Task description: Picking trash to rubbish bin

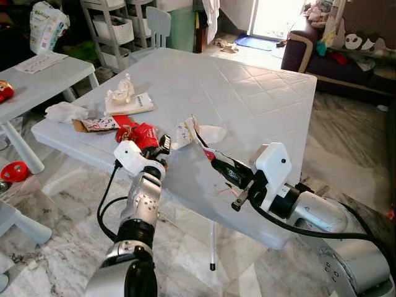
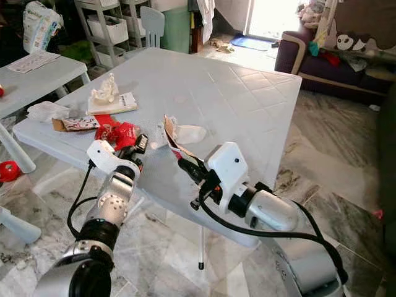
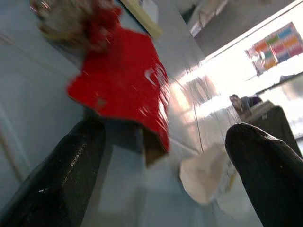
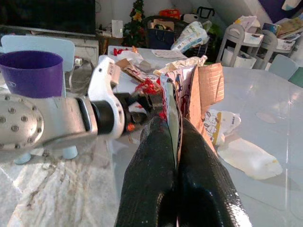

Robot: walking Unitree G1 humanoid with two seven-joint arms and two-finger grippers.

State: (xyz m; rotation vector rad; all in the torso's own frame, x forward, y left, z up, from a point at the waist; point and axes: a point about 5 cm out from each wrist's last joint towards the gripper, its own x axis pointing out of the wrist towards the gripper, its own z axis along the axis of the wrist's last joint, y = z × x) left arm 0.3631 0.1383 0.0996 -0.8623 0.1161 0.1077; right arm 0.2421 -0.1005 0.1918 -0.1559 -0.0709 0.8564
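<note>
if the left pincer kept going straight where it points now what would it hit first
Most likely the red wrapper: the left pincer is open at the table edge with the wrapper lying just beyond its fingers. Depth is unclear, but a white paper scrap sits off towards one finger.

Flattened brown-and-white printed cardboard wrapper, held upright off the pale table; crumpled red foil wrapper lying near the table's front edge.
</note>
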